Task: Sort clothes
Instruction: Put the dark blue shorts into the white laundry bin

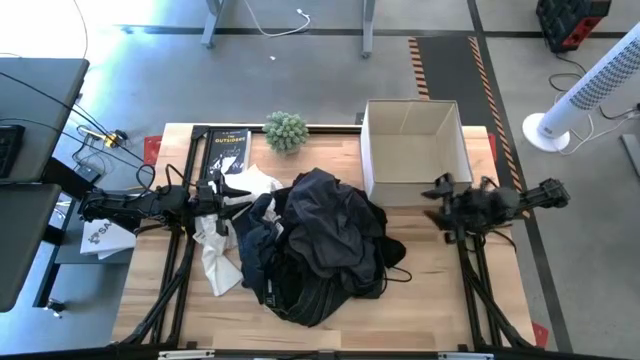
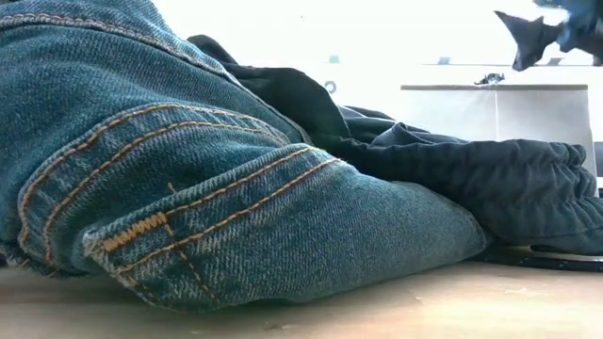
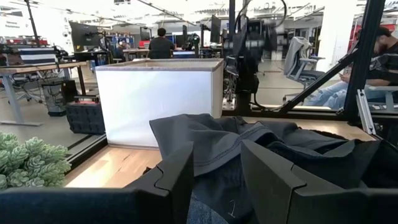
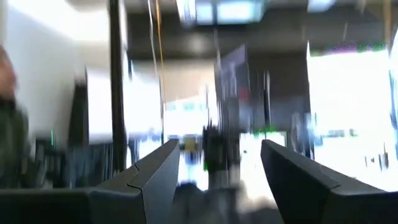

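A pile of dark clothes [image 1: 320,245], black, navy and denim, lies in the middle of the table. White garments [image 1: 218,262] lie at its left edge, and another white piece [image 1: 258,183] lies near the book. In the low view, jeans [image 2: 188,188] fill the foreground with black fabric [image 2: 490,179] behind them. My left gripper [image 1: 238,194] is open at the pile's left side, over the white pieces. In the left wrist view [image 3: 216,180] its fingers point at the dark clothes [image 3: 249,143]. My right gripper [image 1: 436,200] is open and empty, raised in front of the white box [image 1: 415,150]. It also shows in the right wrist view [image 4: 217,180].
The open white cardboard box stands at the back right. A black book with yellow lettering [image 1: 226,150] and a small green plant [image 1: 286,130] sit at the back left. Bare wood shows at the front right [image 1: 440,290]. People sit at desks beyond the table [image 3: 163,43].
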Motion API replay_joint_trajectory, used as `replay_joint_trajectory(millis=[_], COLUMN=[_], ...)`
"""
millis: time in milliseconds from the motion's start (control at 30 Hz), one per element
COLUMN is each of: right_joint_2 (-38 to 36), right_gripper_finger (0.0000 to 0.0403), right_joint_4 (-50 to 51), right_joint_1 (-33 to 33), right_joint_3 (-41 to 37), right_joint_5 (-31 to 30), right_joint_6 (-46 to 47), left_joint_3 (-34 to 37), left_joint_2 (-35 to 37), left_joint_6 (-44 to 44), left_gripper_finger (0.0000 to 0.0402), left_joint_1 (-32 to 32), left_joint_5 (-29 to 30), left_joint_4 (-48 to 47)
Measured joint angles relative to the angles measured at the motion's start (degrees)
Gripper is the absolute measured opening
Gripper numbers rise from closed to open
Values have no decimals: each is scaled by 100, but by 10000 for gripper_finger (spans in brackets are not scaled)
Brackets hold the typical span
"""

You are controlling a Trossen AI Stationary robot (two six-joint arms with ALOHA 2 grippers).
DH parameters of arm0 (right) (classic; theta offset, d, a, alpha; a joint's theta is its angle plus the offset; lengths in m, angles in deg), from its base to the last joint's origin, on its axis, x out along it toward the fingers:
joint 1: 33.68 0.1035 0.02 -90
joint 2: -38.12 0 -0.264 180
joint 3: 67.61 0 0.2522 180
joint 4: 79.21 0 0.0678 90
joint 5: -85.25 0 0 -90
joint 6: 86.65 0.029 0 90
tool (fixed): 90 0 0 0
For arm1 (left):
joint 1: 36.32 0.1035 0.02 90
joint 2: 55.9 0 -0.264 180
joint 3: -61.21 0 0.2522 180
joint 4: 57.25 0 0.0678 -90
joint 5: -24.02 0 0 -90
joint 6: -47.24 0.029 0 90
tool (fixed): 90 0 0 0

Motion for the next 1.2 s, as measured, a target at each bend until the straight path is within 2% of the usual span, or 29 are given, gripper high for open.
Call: replay_joint_trajectory(millis=[133,267,467,667,800,900,1067,1200], right_joint_2=[704,1614,2916,4016,4603,5062,5958,6671], right_gripper_finger=[224,224,224,224,224,224,224,224], right_joint_4=[-1754,-2259,-2131,-2133,-2170,-1861,-880,-730], right_joint_1=[0,0,0,-2,-183,-435,-738,-861], right_joint_3=[6,315,916,1602,2202,2694,3549,4221], right_joint_5=[82,3,-23,-110,-329,-342,-273,0], right_joint_6=[-573,-863,-426,880,578,947,2077,2716], left_joint_3=[0,0,1,0,0,0,0,0], left_joint_2=[0,2,0,1,1,0,2,2], left_joint_6=[0,0,0,0,0,0,0,0], left_gripper_finger=[131,131,131,131,131,131,131,131], left_joint_1=[0,-2,-1,-1,-2,0,-2,-2], left_joint_5=[0,0,0,0,0,0,-1,-2], left_joint_4=[0,0,2,1,0,-4,-4,-15])
